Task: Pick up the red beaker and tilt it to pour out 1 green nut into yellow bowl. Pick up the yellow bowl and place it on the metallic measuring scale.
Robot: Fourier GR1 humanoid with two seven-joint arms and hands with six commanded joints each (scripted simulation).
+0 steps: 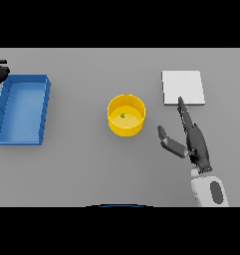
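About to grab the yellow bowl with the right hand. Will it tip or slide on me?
The yellow bowl looks wide and low with upright walls, so probably stable, not prone to tipping or rolling. It likely stays rigid. The green nut lies loose inside and may slide if tilted. The right hand is open beside it.

1. A blue bin (22,109) lies at the left side of the grey surface (91,169).
2. The bin is rectangular and open-topped, with its long sides running away from the viewer.
3. Its walls are low and its floor shows the same blue.
4. Nothing shows inside the bin.
5. The surface is plain grey and spans the view from side to side.
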